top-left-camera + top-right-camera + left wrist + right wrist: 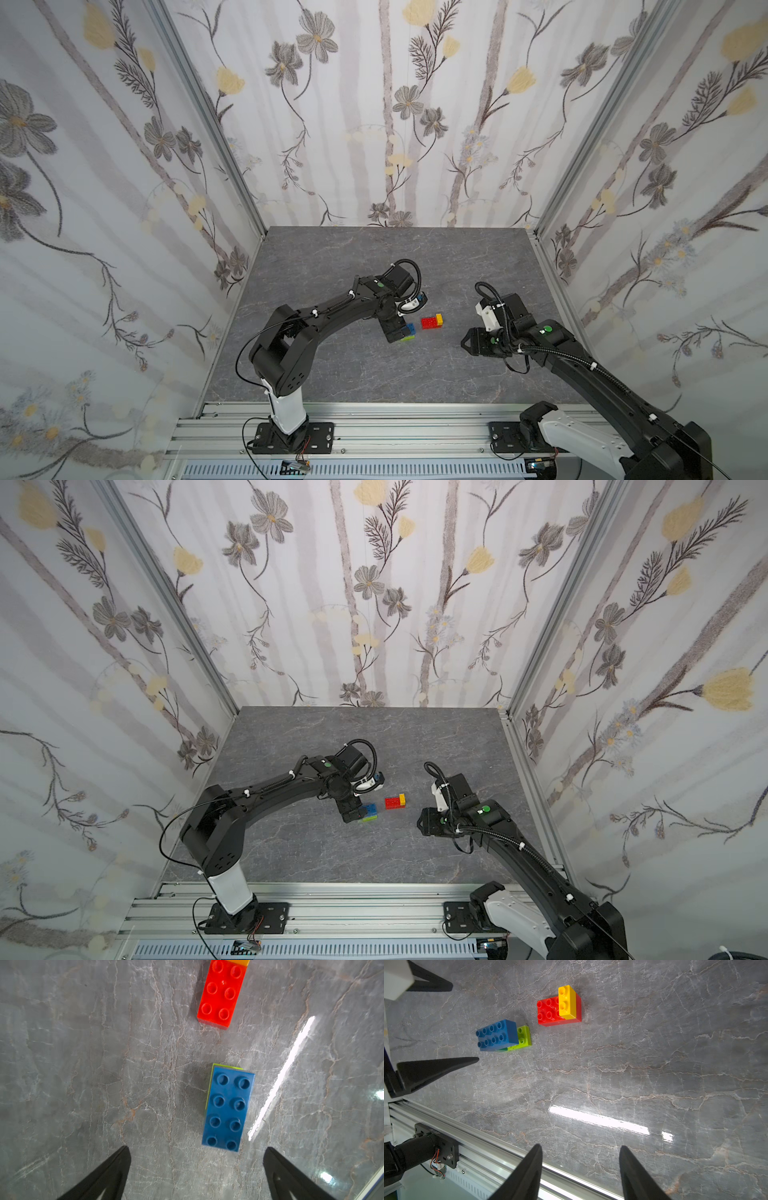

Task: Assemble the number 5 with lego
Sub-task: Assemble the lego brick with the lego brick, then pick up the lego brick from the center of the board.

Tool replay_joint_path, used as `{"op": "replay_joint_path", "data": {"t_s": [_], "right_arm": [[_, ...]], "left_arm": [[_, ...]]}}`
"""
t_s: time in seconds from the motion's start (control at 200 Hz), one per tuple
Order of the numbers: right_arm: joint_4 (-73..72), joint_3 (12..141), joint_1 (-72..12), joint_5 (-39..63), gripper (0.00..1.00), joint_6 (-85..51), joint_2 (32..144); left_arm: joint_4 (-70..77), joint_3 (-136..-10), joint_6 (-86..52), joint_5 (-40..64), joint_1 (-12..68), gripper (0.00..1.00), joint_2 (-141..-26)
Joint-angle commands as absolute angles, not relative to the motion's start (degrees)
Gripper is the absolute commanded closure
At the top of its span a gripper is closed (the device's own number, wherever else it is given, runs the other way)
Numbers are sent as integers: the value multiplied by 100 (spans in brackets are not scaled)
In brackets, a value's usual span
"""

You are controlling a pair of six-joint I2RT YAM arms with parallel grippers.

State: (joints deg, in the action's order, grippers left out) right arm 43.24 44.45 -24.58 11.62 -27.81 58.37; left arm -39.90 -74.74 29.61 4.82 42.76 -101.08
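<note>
Left gripper (196, 1147) tilts down beside blue brick (227, 1109), jaws apart (right gripper (580, 1145) likewise).

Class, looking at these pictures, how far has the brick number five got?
Done: blue brick stacked over a lime brick; yellow brick sits on the red brick. In hand: nothing; left tool and right tool are both open. Left: join the two separate stacks.

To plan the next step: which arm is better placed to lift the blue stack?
Left: the left pincer, open, hangs right beside the blue stack; the right pincer, also empty, stands farther away.
</note>
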Motion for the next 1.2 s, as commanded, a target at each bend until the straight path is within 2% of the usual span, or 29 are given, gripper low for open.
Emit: {"op": "replay_joint_path", "data": {"t_s": [0.0, 0.185, 0.33, 0.425, 0.61, 0.739, 0.879, 0.964, 1.089, 1.194], "right_arm": [[4337, 4590, -2470, 1176, 38, -2676, 5919], [4342, 4836, -2491, 1220, 34, -2511, 6138], [4342, 5048, -2548, 1232, 30, -2381, 6312], [4334, 5189, -2626, 1230, 26, -2323, 6421], [4306, 5309, -2912, 1205, 27, -2304, 6656], [4246, 5594, -3186, 1163, 28, -2333, 6831], [4193, 5753, -3464, 1159, 28, -2356, 7090], [4162, 5855, -3611, 1166, 28, -2392, 7234], [4088, 5965, -3737, 1244, 28, -2496, 7425], [4028, 6080, -3921, 1303, 28, -2655, 7656]], "left_arm": [[-3855, -7257, 2559, 305, 4280, 0, -9761], [-3108, -6697, 1500, -752, 4271, 0, -9060], [-3079, -6605, 476, -1333, 4196, 0, -8826], [-3103, -6529, -439, -1149, 3937, 0, -8703], [-2266, -5678, -1802, -472, 3428, 0, -7891], [-1712, -5097, -2040, -13, 3260, 0, -7328], [-1473, -4603, -2431, 10, 3167, 0, -6869], [-1523, -4368, -3026, -135, 3029, 0, -6694], [-1594, -4156, -3218, -77, 2934, 0, -6487], [-1675, -4022, -3641, 233, 2782, 0, -6370]]}}
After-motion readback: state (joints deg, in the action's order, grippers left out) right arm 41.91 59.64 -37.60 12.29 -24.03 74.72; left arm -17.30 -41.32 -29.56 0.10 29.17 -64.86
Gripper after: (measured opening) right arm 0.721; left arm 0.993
